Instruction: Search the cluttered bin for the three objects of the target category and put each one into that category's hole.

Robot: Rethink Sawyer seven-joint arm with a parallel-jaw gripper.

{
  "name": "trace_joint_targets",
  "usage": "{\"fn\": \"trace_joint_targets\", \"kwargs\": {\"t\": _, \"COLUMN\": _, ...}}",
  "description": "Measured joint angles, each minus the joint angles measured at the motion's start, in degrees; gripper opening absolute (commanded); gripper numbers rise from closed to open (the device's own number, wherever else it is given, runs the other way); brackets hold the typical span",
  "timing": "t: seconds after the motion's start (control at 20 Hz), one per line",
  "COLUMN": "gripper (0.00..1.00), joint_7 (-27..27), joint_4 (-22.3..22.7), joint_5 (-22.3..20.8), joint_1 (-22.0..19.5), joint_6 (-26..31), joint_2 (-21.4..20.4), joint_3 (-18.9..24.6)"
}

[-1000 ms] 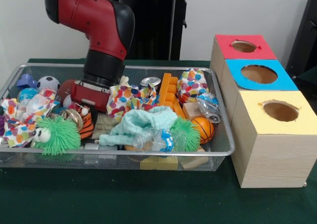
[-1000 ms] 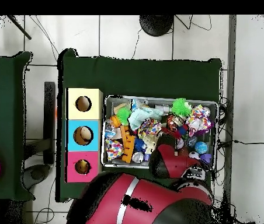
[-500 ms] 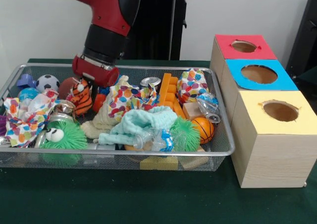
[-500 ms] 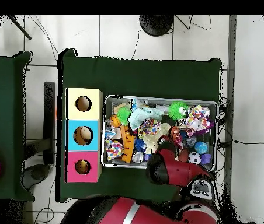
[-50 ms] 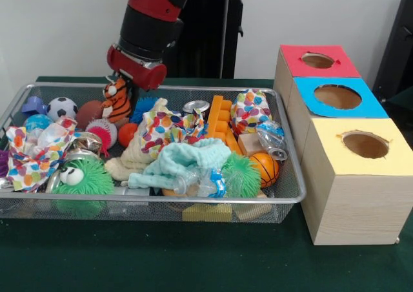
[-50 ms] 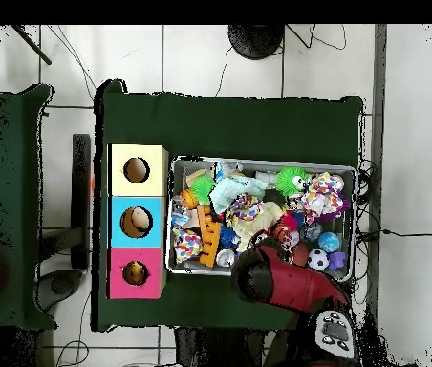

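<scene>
A striped orange tiger toy (image 5: 117,101) hangs just above the clutter at the back left of the wire bin (image 5: 193,202). My gripper (image 5: 121,90) is shut on its upper part, under the red wrist. The fingers are mostly hidden behind the toy. To the right stand three wooden boxes with holes: red (image 5: 319,61), blue (image 5: 337,97) and yellow (image 5: 364,145). In the overhead view the arm (image 6: 268,277) covers the bin's lower edge and partly hides the tiger.
The bin holds a soccer ball (image 5: 62,108), a green fuzzy toy with eyes (image 5: 80,176), a teal cloth (image 5: 184,159), polka-dot cloths (image 5: 166,127), a can (image 5: 195,106), an orange block (image 5: 221,121), a bottle (image 5: 271,137) and a small basketball (image 5: 264,167).
The gripper went from pressing into the clutter to rising with the tiger toy in it. The green fuzzy toy and a polka-dot cloth shifted at the bin's left.
</scene>
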Motion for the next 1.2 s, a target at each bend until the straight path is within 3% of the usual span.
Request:
{"fn": "trace_joint_targets", "kwargs": {"t": 0.55, "gripper": 0.0, "joint_7": 0.0, "joint_4": 2.81, "joint_5": 6.96, "joint_1": 1.52, "joint_6": 5.19, "joint_2": -2.47, "joint_3": 2.56}}
{"fn": "trace_joint_targets", "kwargs": {"t": 1.2, "gripper": 0.0, "joint_7": 0.0, "joint_4": 2.89, "joint_5": 13.53, "joint_1": 11.08, "joint_6": 19.2, "joint_2": -8.13, "joint_3": 2.0}}
